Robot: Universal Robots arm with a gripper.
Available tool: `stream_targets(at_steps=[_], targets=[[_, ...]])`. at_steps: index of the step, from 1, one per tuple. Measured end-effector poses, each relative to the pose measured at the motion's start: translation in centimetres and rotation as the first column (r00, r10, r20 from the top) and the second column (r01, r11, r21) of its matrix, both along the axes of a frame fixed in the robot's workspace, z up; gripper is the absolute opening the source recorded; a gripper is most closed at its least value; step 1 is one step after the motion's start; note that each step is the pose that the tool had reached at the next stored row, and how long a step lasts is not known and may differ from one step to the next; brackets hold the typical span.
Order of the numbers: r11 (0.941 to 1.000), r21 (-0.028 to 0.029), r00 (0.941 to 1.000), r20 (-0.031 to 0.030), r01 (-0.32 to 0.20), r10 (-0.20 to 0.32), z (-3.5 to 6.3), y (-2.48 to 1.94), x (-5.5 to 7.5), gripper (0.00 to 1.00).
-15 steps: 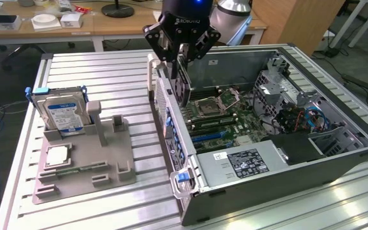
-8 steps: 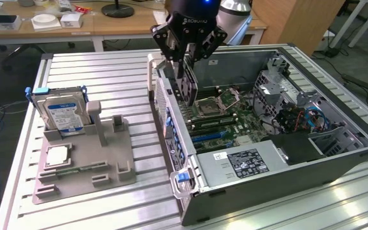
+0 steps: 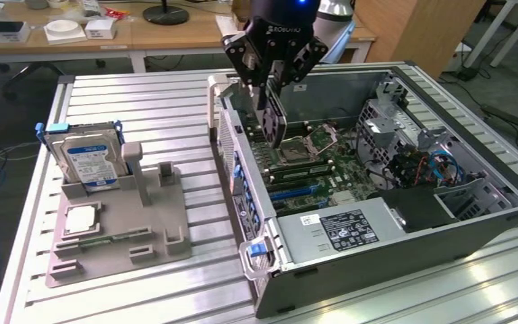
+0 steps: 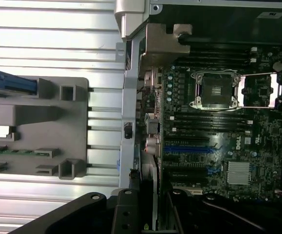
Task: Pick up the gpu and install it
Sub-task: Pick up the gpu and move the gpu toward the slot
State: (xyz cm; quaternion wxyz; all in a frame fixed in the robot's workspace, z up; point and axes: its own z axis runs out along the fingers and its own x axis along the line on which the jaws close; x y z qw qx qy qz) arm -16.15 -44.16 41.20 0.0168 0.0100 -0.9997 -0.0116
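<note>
My gripper (image 3: 272, 91) hangs over the open computer case (image 3: 475, 209), shut on the gpu (image 3: 274, 123). The card hangs upright on edge, black face showing, its lower edge well above the motherboard (image 3: 331, 165) near the CPU socket (image 3: 297, 150) and close to the case's rear wall. In the wrist view the gpu (image 4: 149, 178) appears edge-on with its silver bracket, running out from between my dark fingers (image 4: 126, 214) along the case wall, beside the blue expansion slot (image 4: 189, 148).
A grey fixture (image 3: 119, 233) lies on the slatted table at the exterior view's left. It holds a silver hard drive (image 3: 88, 158) standing upright, a CPU chip (image 3: 79, 219) and a green memory stick (image 3: 106, 237). Drive cages and cables (image 3: 421, 162) crowd the case's far side.
</note>
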Motion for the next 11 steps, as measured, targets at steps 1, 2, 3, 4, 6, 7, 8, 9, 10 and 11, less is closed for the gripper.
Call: stream_targets(at_steps=[1, 2, 3, 4, 6, 7, 8, 9, 10, 11], targets=[[1.0, 0.0, 1.0, 0.0, 0.0, 0.0, 0.0, 0.0, 0.1, 0.26], [1.0, 0.0, 1.0, 0.0, 0.0, 0.0, 0.0, 0.0, 0.3, 0.26], [1.0, 0.0, 1.0, 0.0, 0.0, 0.0, 0.0, 0.0, 0.4, 0.26], [1.0, 0.0, 1.0, 0.0, 0.0, 0.0, 0.0, 0.0, 0.5, 0.26], [1.0, 0.0001, 1.0, 0.0, 0.0, 0.0, 0.0, 0.0, 0.8, 0.26], [1.0, 0.0, 1.0, 0.0, 0.0, 0.0, 0.0, 0.0, 0.9, 0.26], [1.0, 0.0, 1.0, -0.0001, 0.0, 0.0, 0.0, 0.0, 1.1, 0.26], [1.0, 0.0001, 1.0, 0.0, 0.0, 0.0, -0.01, 0.0, 1.2, 0.26], [1.0, 0.0, 1.0, 0.0, 0.0, 0.0, -0.01, 0.0, 1.3, 0.26], [1.0, 0.0, 1.0, 0.0, 0.0, 0.0, -0.01, 0.0, 1.4, 0.26]])
